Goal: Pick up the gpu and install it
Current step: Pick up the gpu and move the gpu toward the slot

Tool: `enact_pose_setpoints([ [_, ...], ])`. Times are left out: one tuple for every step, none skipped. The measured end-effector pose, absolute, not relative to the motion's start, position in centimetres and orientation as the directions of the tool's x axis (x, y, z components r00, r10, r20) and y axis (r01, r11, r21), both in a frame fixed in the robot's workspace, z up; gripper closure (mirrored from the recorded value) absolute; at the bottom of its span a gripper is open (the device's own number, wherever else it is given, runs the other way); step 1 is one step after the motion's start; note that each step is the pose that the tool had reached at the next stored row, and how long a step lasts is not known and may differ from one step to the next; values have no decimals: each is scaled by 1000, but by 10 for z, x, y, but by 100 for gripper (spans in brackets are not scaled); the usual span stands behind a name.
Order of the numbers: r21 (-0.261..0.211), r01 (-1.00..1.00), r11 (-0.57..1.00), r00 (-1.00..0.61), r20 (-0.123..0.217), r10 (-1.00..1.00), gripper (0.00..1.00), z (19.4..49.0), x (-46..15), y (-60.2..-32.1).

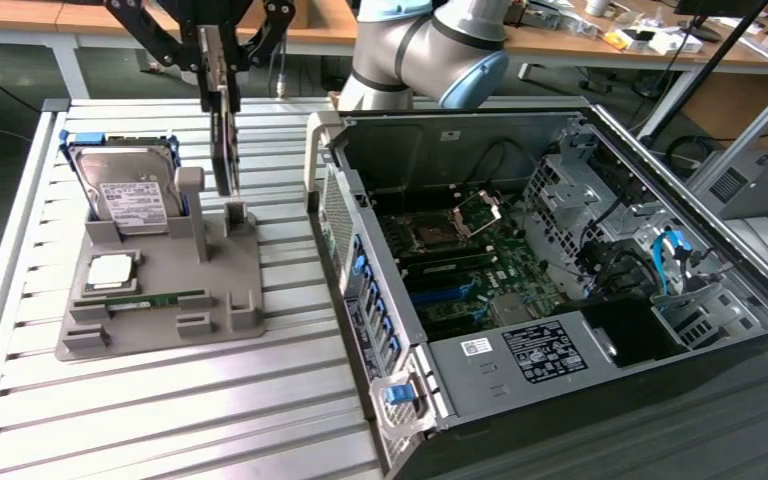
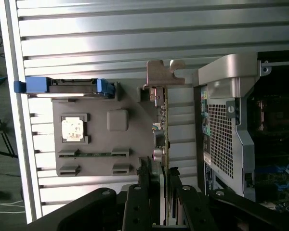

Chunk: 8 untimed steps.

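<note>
In the exterior view, we are looking at the gripper (image 1: 220,85) in the upper left of the frame. Its jaws are sitting partly closed and pinching the top edge of the gpu (image 1: 225,140). The card is hanging upright and edge-on below it, over the back of the grey tray (image 1: 157,320) on the table (image 1: 157,420). Its lower edge is hanging above the slotted post (image 1: 237,215) of the tray, clear of the slot. The hard drive (image 1: 124,190) is standing in the tray on the exterior view's left of the card. The open case (image 1: 558,260) is lying on the exterior view's right, well apart from the card, and its board slots (image 1: 458,290) are showing nothing plugged in.

In the wrist view, we are seeing the gripper (image 2: 164,192) with a finger (image 2: 145,187) pressing on each side of the gpu (image 2: 163,120). The card's silver bracket (image 2: 161,72) is pointing away from the camera. The tray (image 2: 101,144) is lying on one side of the card and the case (image 2: 221,130) on the other.

We are judging the grasp as made and the lift as well under way. The carry to the case and the seating in a slot are not yet done.
</note>
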<state>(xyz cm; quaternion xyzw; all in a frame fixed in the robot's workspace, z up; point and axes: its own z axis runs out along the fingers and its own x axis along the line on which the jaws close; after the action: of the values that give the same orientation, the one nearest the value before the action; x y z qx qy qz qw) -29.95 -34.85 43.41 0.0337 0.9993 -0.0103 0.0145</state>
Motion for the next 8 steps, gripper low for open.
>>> enact_pose_setpoints([
  [-20,68,998,-997,-30,67,73,435,-300,-349],
  [-20,68,998,-997,-30,67,73,436,-300,-349],
  [-20,68,998,-997,-29,67,73,436,-300,-349],
  [-20,68,998,-997,-30,67,73,436,-300,-349],
  [-20,68,998,-997,-30,67,73,436,-300,-349],
  [-19,68,998,-997,-30,67,73,436,-300,-348],
  [-20,68,998,-997,-30,67,73,436,-300,-349],
  [-20,68,998,-997,-30,67,73,437,-300,-349],
])
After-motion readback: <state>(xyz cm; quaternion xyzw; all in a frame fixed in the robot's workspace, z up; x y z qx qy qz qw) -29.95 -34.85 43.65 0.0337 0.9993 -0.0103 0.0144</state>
